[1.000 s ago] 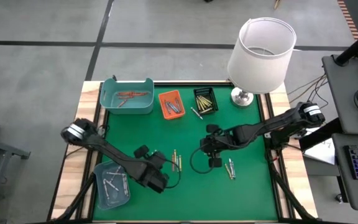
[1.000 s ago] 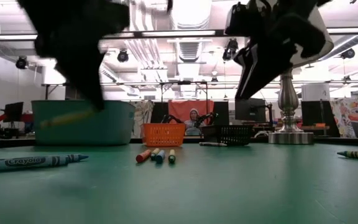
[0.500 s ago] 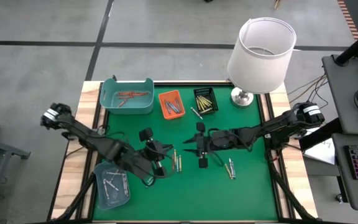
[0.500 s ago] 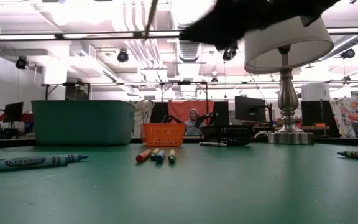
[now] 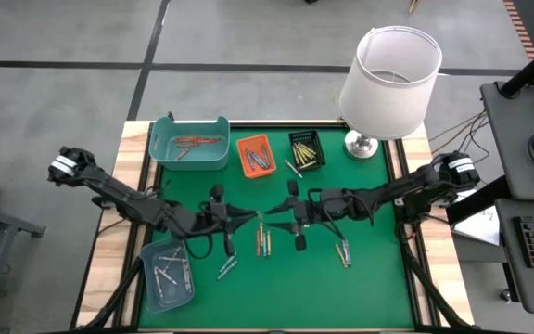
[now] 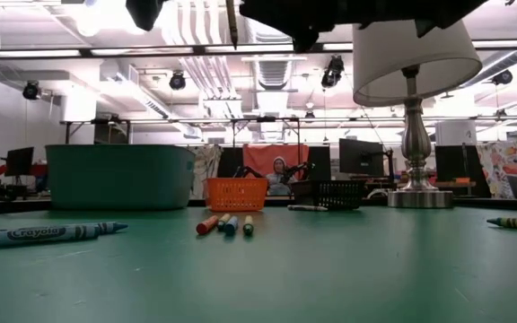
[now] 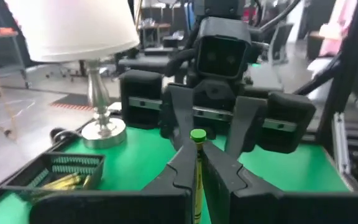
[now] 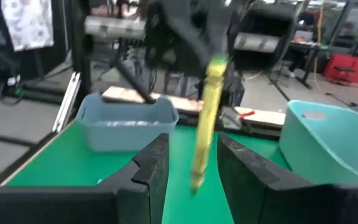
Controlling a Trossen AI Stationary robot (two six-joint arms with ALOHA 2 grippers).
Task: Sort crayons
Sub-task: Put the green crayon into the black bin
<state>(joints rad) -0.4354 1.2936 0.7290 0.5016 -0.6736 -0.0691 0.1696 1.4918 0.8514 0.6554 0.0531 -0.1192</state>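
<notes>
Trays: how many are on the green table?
4: teal tray, orange tray and black tray in a row along the lamp's edge; pale blue tray alone at the opposite corner.

Left gripper (image 5: 251, 219) pinched closed, right gripper (image 5: 269, 222) apparently spread, tips facing mid-table, both arms raised

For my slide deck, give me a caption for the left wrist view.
Left gripper holds a yellow-green crayon upright toward the open right gripper.
</notes>
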